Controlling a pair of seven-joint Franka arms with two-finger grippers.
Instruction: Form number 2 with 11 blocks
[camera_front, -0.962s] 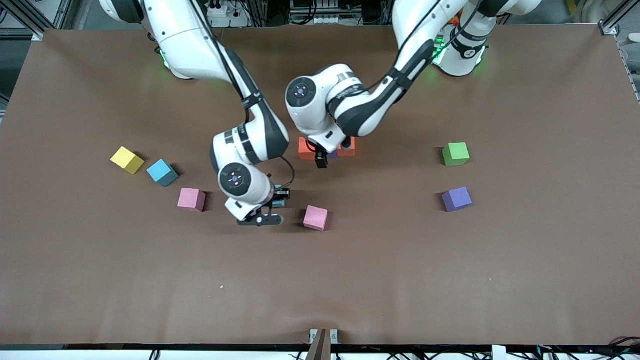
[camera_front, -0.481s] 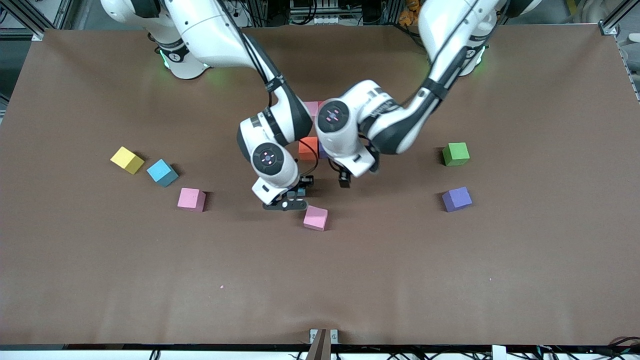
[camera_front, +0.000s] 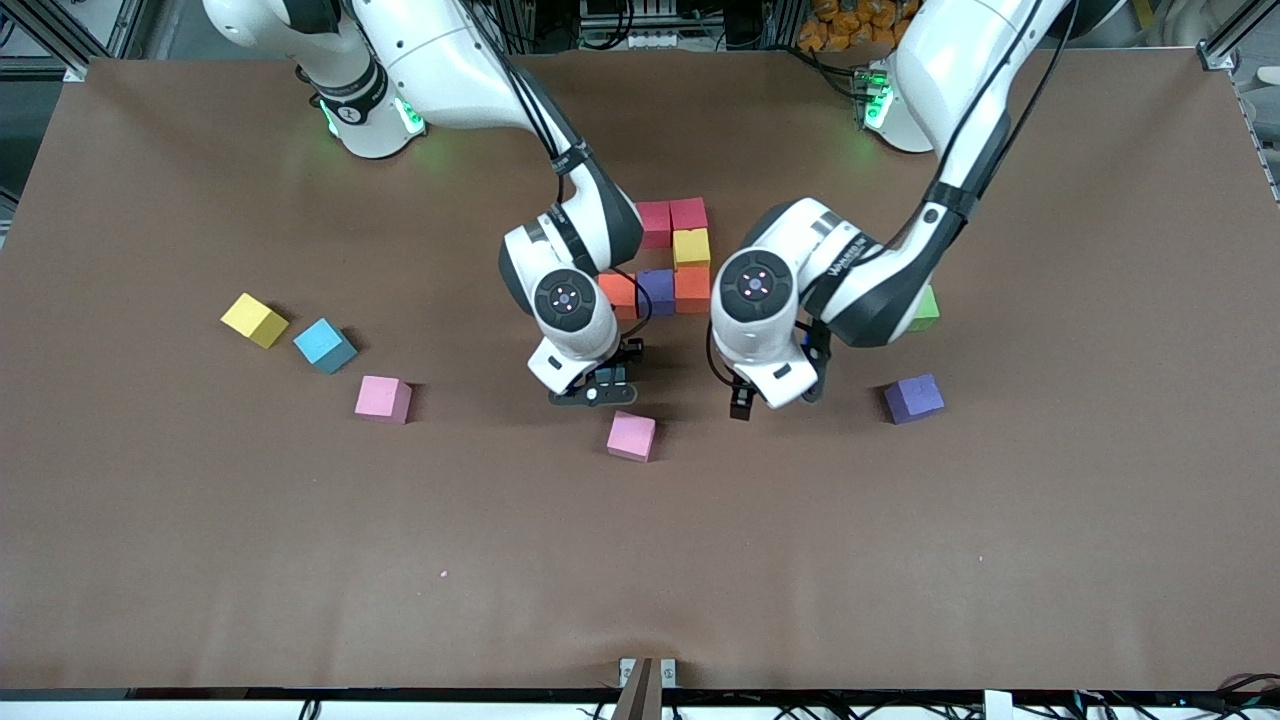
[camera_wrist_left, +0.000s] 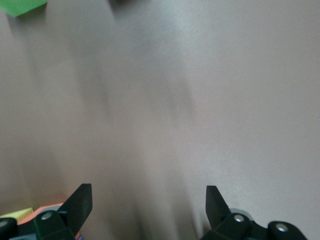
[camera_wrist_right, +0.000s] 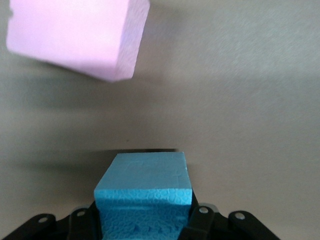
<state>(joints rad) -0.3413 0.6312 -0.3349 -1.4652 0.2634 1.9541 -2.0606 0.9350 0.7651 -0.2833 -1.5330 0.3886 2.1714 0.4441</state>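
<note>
Front view: the half-built number 2 (camera_front: 672, 255) of coloured foam cubes sits upper centre, seven cubes laid. The left arm has swung off it. Its left gripper (camera_front: 742, 404) now hangs over bare worktop (camera_front: 1000, 550), towards the loose purple foam cube (camera_front: 913, 398). The right gripper (camera_front: 590, 390) has come in between the digit and a pink foam cube (camera_front: 631, 436).

Left wrist view: jaws spread wide, nothing in them.

Right wrist view: jaws clamped on a light blue foam cube (camera_wrist_right: 144, 192) — probably the next piece.
</note>
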